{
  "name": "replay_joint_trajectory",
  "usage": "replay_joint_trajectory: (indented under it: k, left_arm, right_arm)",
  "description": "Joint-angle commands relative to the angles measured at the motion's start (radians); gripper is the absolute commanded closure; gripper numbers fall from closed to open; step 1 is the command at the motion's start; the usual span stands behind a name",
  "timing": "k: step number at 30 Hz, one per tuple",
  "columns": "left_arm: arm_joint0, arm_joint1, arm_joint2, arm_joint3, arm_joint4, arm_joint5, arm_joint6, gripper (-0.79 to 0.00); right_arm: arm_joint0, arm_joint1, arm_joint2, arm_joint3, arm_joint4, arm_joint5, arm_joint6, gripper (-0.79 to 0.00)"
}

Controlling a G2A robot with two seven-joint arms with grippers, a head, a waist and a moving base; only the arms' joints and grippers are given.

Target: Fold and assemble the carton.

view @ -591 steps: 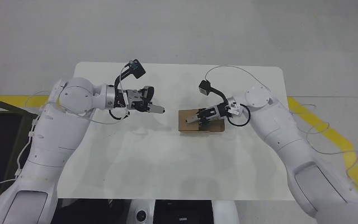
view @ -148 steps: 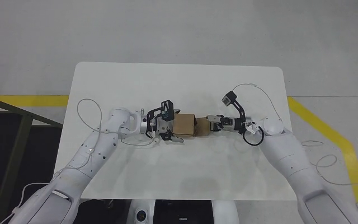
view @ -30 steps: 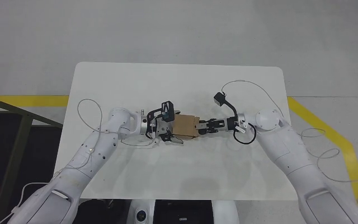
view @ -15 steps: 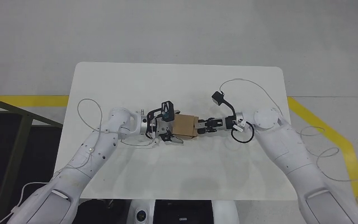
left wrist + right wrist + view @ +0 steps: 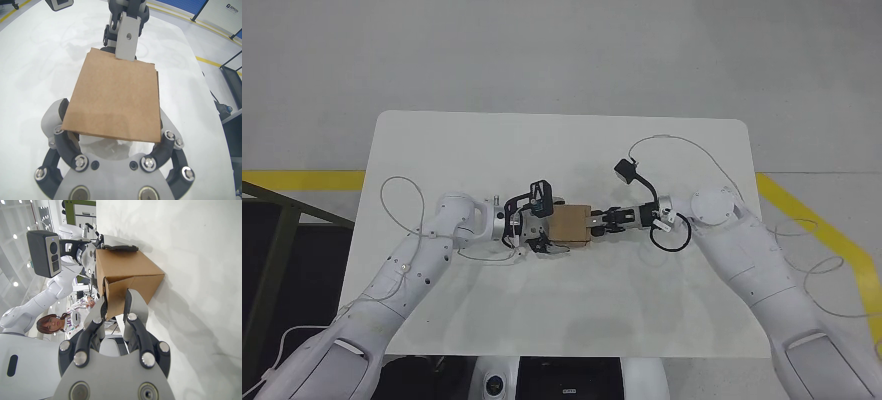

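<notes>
Right hand (image 5: 594,222), narrowly parted, had slid left onto the right end of the carton (image 5: 570,223). Left hand (image 5: 547,232) straddled the opposite end, mid-frame.

left arm (image 5: 432,250): mine, stretched inward, forearm low, wrist pointing at my other claw.
left gripper (image 5: 562,230): fingers wide, one against each side of the carton (image 5: 128,264); side finger (image 5: 119,246) lies flat along one wall.
right arm (image 5: 742,250): bent, forearm pointing back at my left claw.
right gripper (image 5: 115,297): fingers a little apart; upper finger (image 5: 126,37) rests on carton's top edge, lower finger (image 5: 133,302) sits against its end face.
</notes>
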Motion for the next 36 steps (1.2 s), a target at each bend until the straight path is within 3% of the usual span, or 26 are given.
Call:
replay_joint_trajectory:
  k: [1, 14, 17, 20, 36]
  left_arm:
    - [0.000, 0.000, -0.001, 0.000, 0.001, 0.000, -0.002, -0.785]
    - [0.001, -0.001, 0.000, 0.000, -0.002, 0.000, -0.005, -0.785]
    - [0.001, -0.001, 0.000, 0.001, -0.003, 0.000, -0.006, -0.785]
    - [0.000, -0.001, 0.000, 0.001, -0.003, 0.000, -0.007, -0.785]
    - [0.001, -0.001, 0.001, 0.001, -0.003, 0.000, -0.006, -0.785]
  right_arm:
    - [-0.007, 0.004, 0.010, -0.002, -0.002, -0.003, 0.001, -0.249]
    - [-0.067, 0.030, 0.075, -0.069, 0.004, -0.005, 0.003, -0.259]
    - [-0.072, 0.032, 0.080, -0.077, 0.002, -0.001, 0.003, -0.329]
    - [-0.074, 0.033, 0.083, -0.080, -0.008, 0.005, 0.000, -0.345]
    - [-0.103, 0.050, 0.123, -0.114, -0.053, 0.033, -0.041, -0.342]
